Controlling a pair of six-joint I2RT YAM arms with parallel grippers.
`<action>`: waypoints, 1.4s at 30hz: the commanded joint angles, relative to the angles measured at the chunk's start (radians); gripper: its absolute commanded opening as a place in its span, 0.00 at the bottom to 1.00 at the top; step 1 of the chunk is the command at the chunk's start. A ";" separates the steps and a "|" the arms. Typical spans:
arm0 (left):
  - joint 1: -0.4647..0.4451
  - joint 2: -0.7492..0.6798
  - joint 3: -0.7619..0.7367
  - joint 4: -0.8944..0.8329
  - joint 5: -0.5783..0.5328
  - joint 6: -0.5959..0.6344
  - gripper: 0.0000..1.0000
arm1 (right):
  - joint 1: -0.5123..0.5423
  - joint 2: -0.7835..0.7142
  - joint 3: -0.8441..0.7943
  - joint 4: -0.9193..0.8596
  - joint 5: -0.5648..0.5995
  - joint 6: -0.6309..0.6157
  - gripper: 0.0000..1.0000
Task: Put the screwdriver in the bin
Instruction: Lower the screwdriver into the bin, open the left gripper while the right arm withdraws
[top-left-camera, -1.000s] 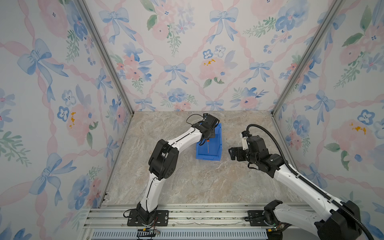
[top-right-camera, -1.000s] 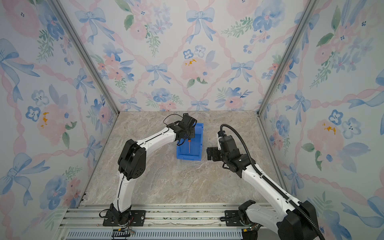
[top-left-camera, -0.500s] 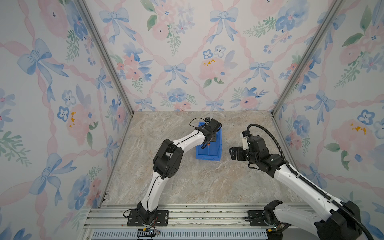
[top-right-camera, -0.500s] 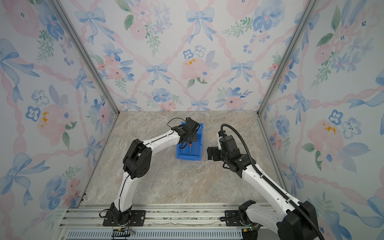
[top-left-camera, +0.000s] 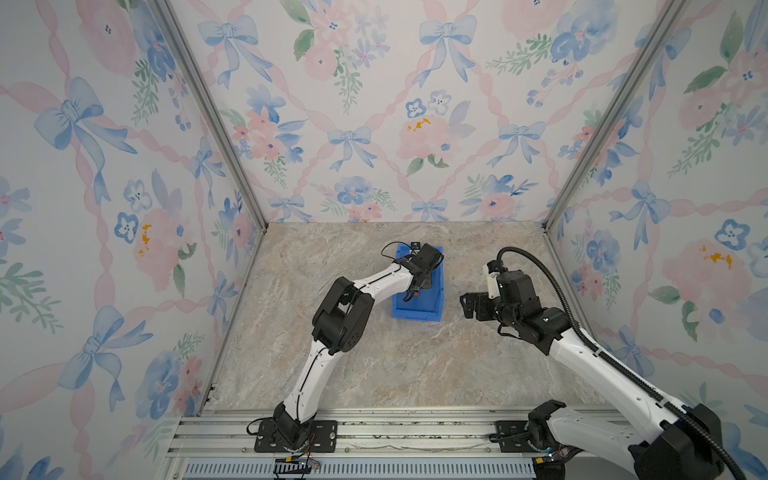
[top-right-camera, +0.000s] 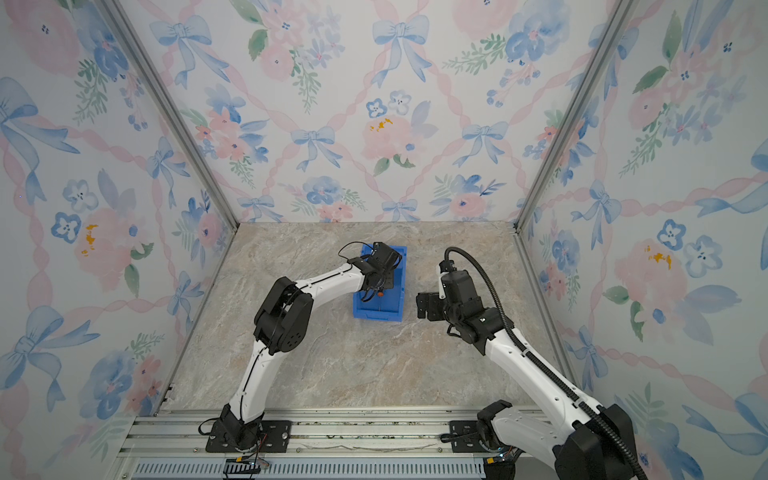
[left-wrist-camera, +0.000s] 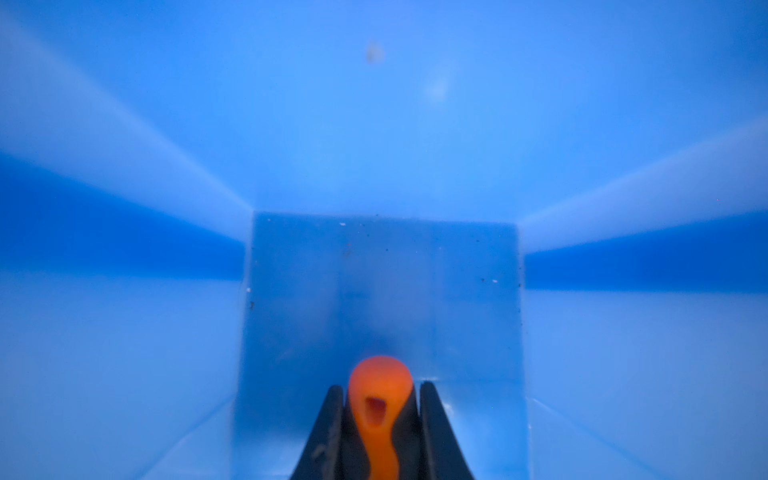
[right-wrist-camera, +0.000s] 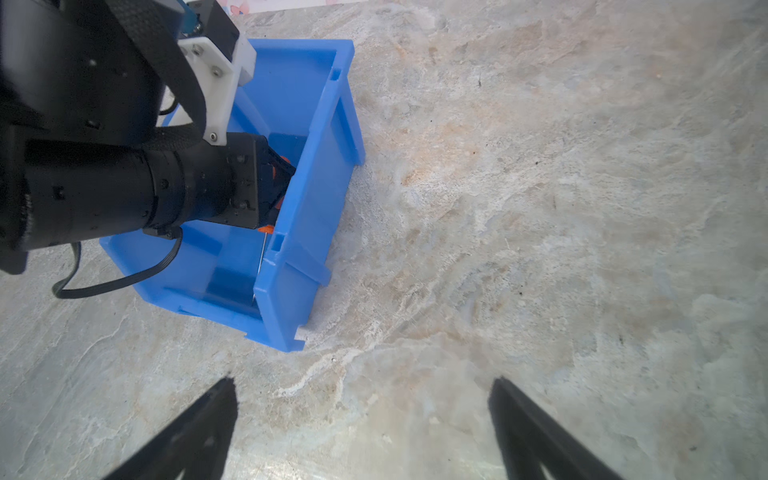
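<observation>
Deep inside the bin, my left gripper clamps the screwdriver by its orange handle while my right gripper hangs open over the worktop.

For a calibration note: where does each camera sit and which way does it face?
Top views: high in front, looking down on the marbled table and bright blue rectangular plastic bin; both arms show.
Left wrist: inside the bin, facing its interior; left pincer shut on the slim orange-handled screwdriver.
Right wrist: beside the bin, facing table; open right pincer.
Shared: wrist views both show bin and screwdriver.
</observation>
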 joint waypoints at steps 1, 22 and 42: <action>-0.004 0.035 0.017 0.000 -0.014 -0.022 0.07 | -0.011 -0.022 -0.004 0.004 -0.002 0.001 0.97; -0.017 -0.018 0.022 0.000 -0.029 -0.008 0.37 | -0.075 -0.121 -0.047 -0.006 -0.003 -0.013 0.97; -0.082 -0.257 -0.028 -0.003 -0.092 0.044 0.73 | -0.114 -0.291 -0.112 -0.029 -0.053 0.025 0.97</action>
